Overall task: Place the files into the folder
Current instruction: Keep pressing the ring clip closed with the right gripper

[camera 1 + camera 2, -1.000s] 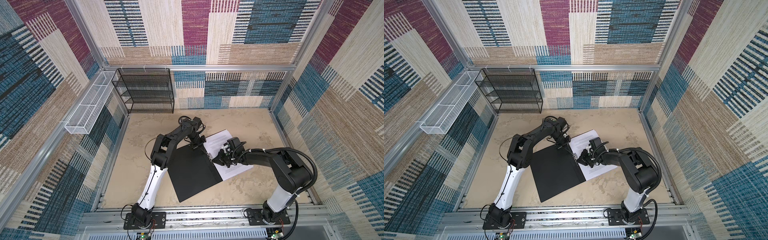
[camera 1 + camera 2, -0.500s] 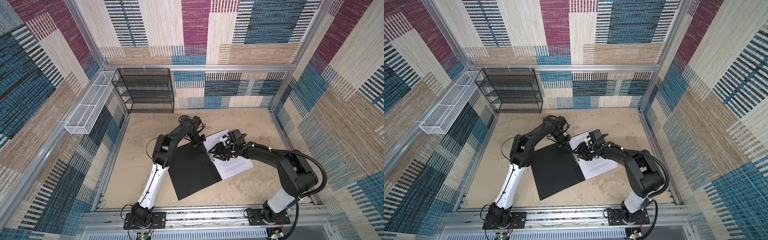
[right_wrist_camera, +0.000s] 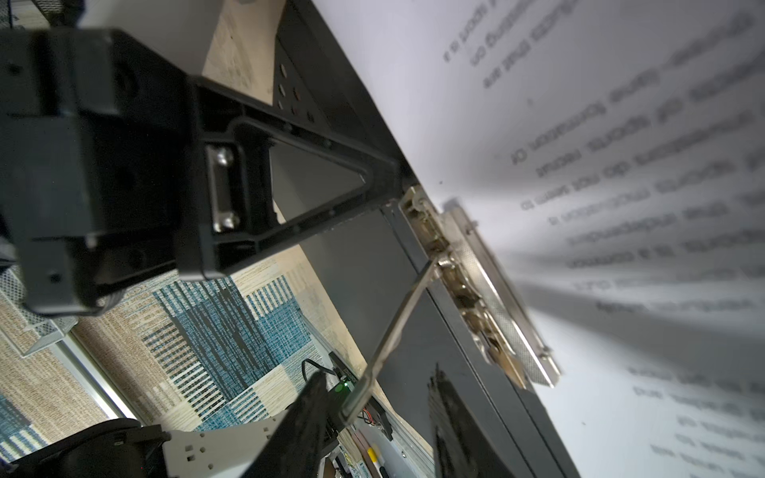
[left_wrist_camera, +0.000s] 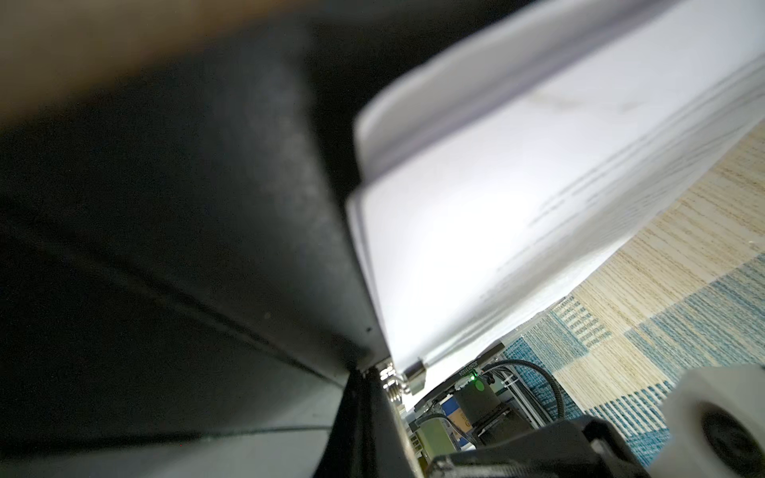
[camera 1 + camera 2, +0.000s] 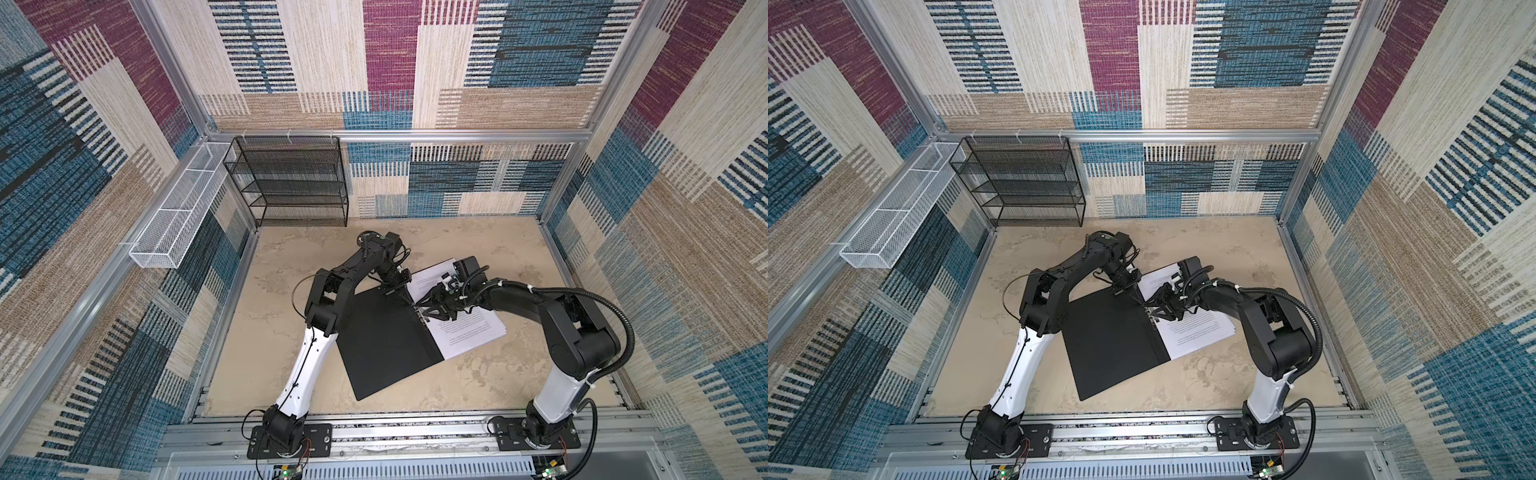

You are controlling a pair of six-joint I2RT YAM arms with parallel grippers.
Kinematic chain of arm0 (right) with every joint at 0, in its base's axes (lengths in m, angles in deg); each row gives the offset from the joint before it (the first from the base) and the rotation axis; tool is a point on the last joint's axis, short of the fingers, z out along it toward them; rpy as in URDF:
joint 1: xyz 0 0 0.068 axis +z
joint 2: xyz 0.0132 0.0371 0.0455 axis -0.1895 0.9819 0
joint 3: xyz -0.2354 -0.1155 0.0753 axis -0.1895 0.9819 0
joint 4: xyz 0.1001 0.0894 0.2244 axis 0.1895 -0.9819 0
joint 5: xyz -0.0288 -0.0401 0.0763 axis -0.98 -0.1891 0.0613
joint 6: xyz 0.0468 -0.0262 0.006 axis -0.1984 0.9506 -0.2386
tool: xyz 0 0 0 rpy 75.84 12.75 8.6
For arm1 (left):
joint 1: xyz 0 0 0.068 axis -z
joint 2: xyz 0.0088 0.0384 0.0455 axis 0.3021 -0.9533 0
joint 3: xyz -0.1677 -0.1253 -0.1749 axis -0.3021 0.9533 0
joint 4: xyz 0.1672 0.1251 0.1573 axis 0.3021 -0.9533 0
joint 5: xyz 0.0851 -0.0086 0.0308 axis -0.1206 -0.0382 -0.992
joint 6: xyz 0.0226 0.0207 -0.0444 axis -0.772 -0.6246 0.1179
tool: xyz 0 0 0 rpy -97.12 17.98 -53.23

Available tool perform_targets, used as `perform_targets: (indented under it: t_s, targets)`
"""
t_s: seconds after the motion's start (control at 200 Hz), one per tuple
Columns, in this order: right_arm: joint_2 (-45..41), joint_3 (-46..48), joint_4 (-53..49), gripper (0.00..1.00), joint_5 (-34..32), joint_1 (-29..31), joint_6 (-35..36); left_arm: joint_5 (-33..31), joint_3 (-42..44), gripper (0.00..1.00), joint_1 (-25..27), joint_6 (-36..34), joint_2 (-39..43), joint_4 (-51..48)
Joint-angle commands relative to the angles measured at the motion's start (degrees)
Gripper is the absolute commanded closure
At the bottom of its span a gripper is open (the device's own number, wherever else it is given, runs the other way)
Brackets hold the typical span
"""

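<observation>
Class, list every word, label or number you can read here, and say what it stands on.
Printed lines on the files: blurred, unreadable.
White lettering on a dark bar: too small to read.
The folder: no lettering visible.

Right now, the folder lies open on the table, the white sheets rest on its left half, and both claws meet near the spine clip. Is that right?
Not quite: the sheets rest on the right half of the open folder, as both top views show. The left claw and right claw do meet near the spine clip.
</observation>
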Motion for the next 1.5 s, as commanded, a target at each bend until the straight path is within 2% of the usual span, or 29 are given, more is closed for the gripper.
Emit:
perform_targets:
  t_s: [0.0,0.175,0.356,1.012,1.317,1.493]
  targets:
    - [0.77,-0.75,1.24,0.58,3.05,-0.14,-1.06,-16.72,1.04,1.0,-0.02,-0.4,-2.19,2.32]
    - [1.53,-0.51,1.92,0.59,4.37,-0.77,-1.46,-16.81,0.99,1.0,-0.1,-0.43,-1.89,2.33]
    - [1.88,-0.42,1.98,0.69,5.26,-1.46,-1.73,-16.89,1.07,1.0,-0.02,-0.33,-1.92,2.34]
    - [2.92,0.55,1.66,0.83,8.54,-1.81,0.21,-17.46,1.0,1.0,-0.02,-0.14,-2.19,2.3]
    - [2.35,1.79,1.0,1.0,9.02,-1.78,2.21,-17.86,0.9,1.0,-0.04,-0.6,-2.52,2.32]
    - [1.19,3.56,2.86,1.0,8.27,-1.84,1.81,-18.04,0.81,1.0,-0.02,-0.79,-3.03,2.33]
